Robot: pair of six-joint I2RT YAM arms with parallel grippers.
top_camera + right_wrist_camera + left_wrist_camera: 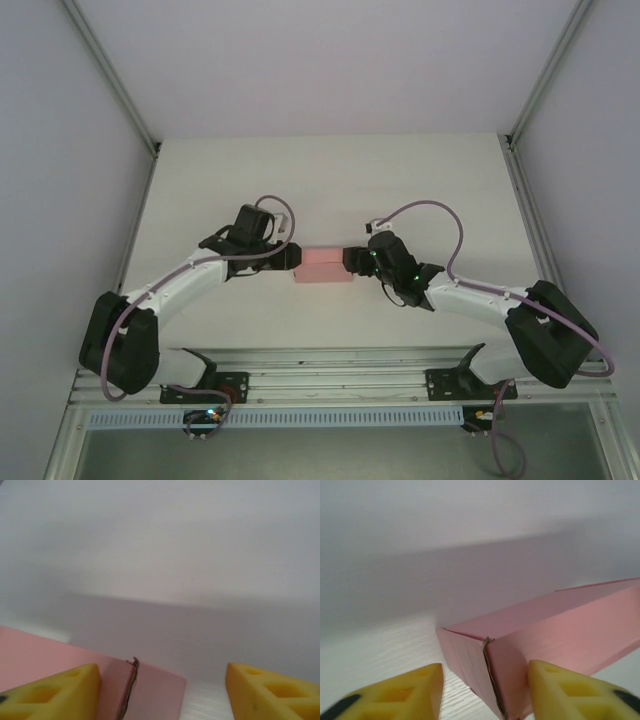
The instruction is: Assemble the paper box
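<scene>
The paper box lay in the middle of the bench as a long pale pink block, its walls up and its top folded over. From where I stood it looked nearly assembled. At each end a raw card edge showed along a seam, so I judged the end flaps might want pressing home. The left gripper straddled one end corner with its fingers apart. The right gripper met the other end, also spread and clamping nothing.
</scene>
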